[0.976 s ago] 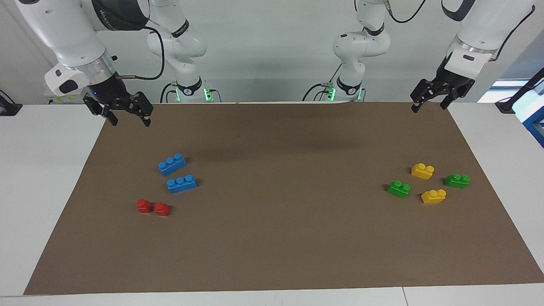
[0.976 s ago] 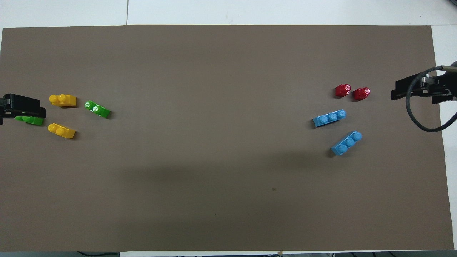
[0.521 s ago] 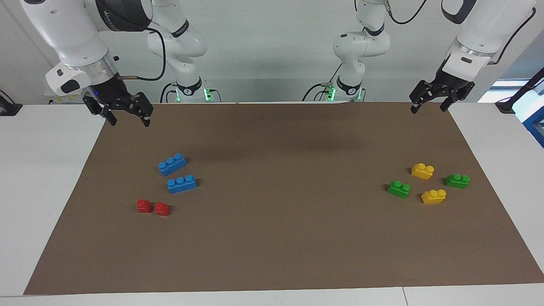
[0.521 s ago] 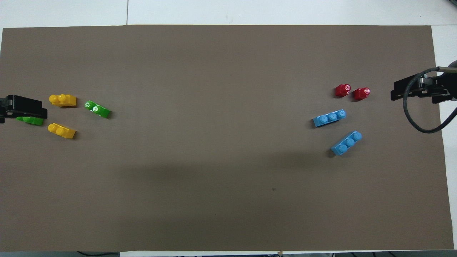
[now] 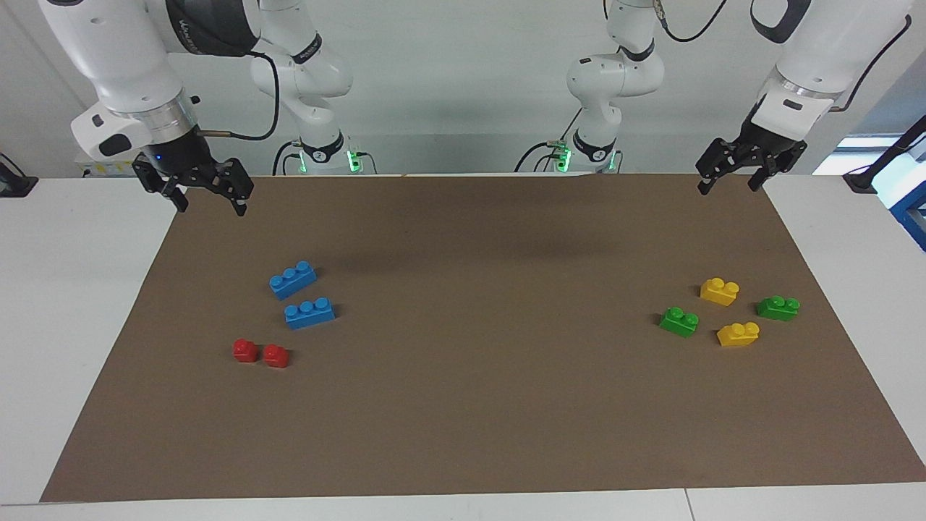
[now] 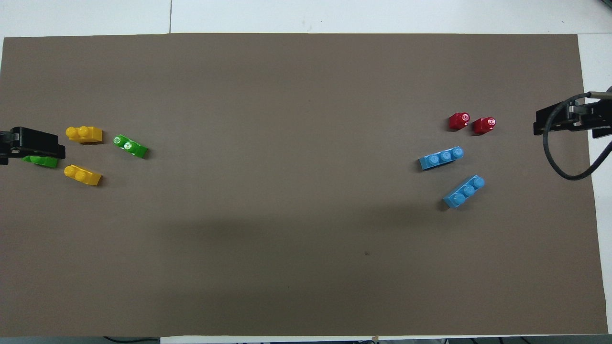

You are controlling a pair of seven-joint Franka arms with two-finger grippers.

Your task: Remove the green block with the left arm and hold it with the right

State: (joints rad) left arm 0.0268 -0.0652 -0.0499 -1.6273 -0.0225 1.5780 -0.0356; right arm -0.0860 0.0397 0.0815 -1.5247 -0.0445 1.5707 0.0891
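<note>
The green block is a bright green two-stud brick lying on the brown mat toward the left arm's end; it also shows in the overhead view. My left gripper is open and empty, raised over the mat's edge near the robots at that end, well apart from the block. In the overhead view the left gripper partly covers a darker green brick. My right gripper is open and empty, raised over the mat's corner at the right arm's end; it also shows in the overhead view.
The darker green brick and two yellow bricks lie beside the green block. Two blue three-stud bricks and two red blocks lie toward the right arm's end.
The right gripper has drifted a little toward its end of the table. The left gripper has shifted only slightly. No brick has moved.
</note>
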